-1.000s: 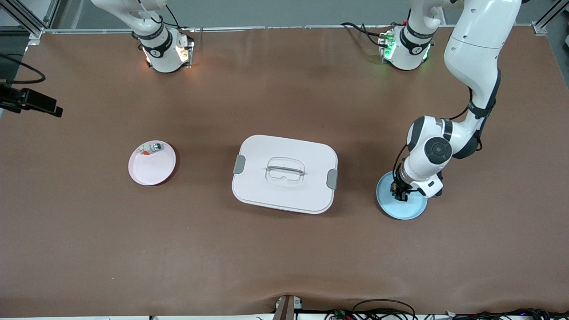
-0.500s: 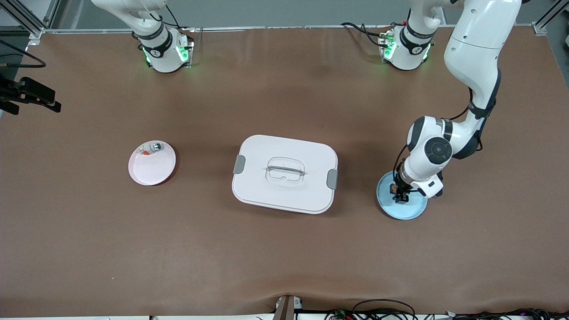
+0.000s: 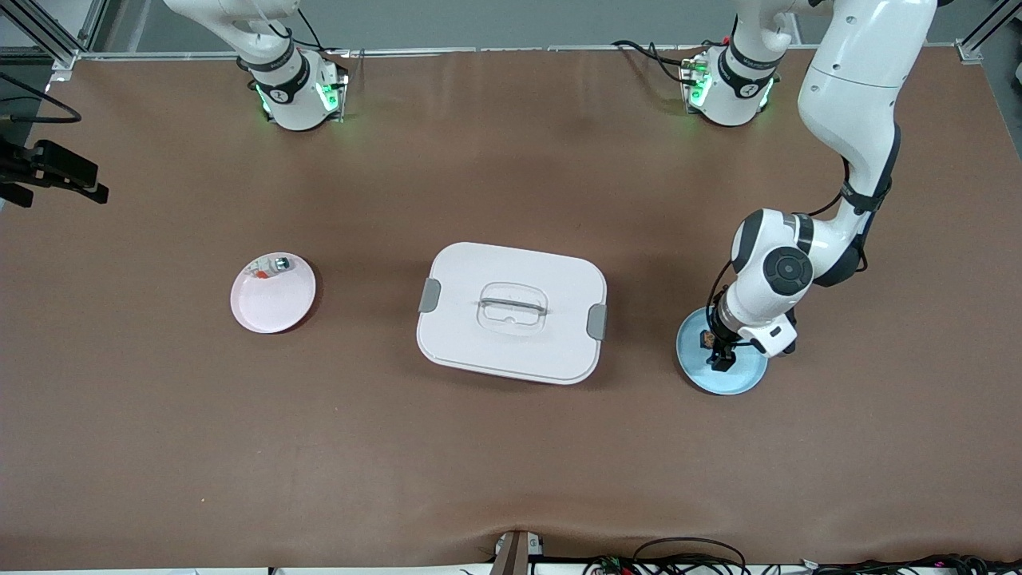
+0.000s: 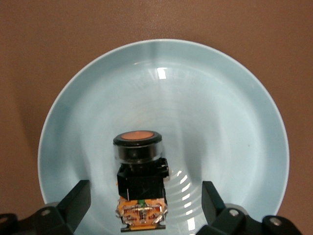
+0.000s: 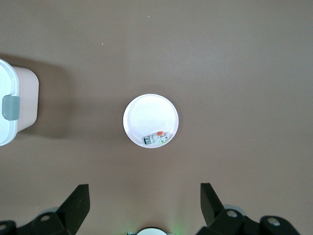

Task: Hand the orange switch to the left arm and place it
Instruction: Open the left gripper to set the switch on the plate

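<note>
We read no brand, label or writing anywhere. A brown table (image 3: 511, 447) fills the front view, with grey floor and frame rails along the top edge and cables at the bottom edge.

At right of centre, the left gripper (image 3: 718, 350) is low over the blue plate (image 3: 691, 359), its fingers (image 4: 76, 203) spread wide and apart from the orange switch (image 4: 139, 183), which lies on the plate between them; a second ago they were closed on it. The white box (image 3: 511, 311) sits mid-frame. At left of centre, the pink plate (image 3: 271, 303) carries a small whitish part (image 3: 271, 266).

The right arm waits; the right gripper (image 5: 142, 208) is high over the table above the pink plate, wide open and holding nothing.
</note>
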